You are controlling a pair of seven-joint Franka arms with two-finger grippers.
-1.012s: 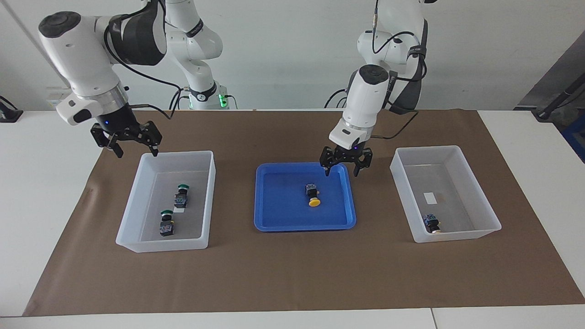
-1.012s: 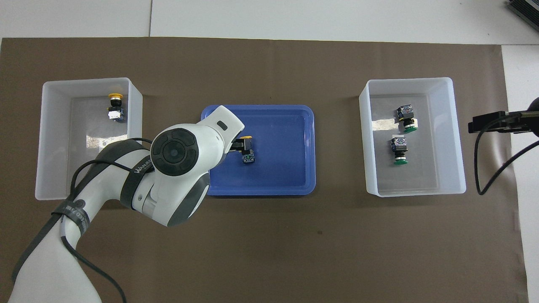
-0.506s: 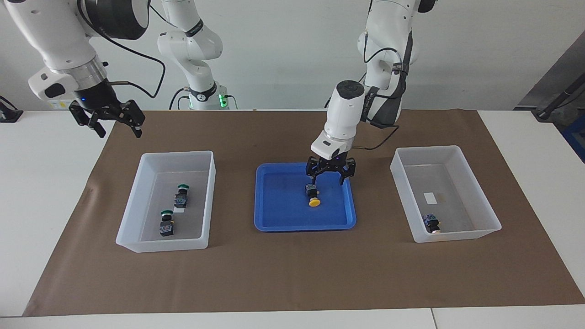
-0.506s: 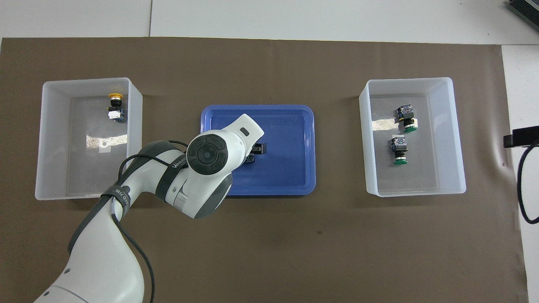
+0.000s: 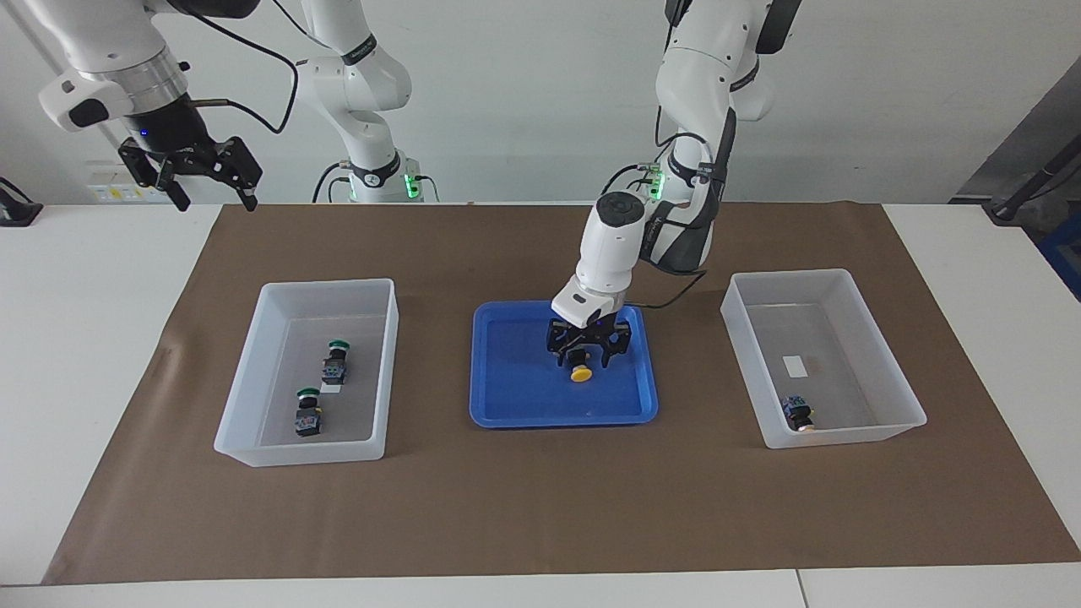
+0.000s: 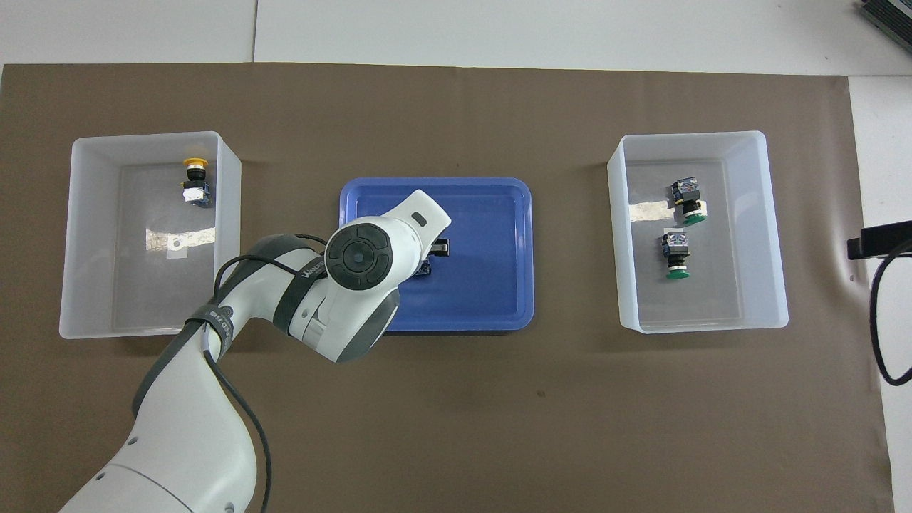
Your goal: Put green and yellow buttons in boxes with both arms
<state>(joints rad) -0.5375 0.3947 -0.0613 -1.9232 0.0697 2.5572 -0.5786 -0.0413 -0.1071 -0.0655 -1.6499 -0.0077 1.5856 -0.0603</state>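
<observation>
A yellow button lies in the blue tray at mid-table. My left gripper is down in the tray, closing around that button's dark body. From overhead the left arm hides most of this button. A second yellow button lies in the box toward the left arm's end. Two green buttons lie in the other box toward the right arm's end. My right gripper hangs open and empty, high over the mat's corner by that box.
A brown mat covers the table under both boxes and the tray. White tabletop shows past the mat at either end. A black cable of the right arm hangs beside the box with the green buttons.
My left gripper came down into the tray over the yellow button and began to close around it. The right gripper rose and drew back from the box with the green buttons.
</observation>
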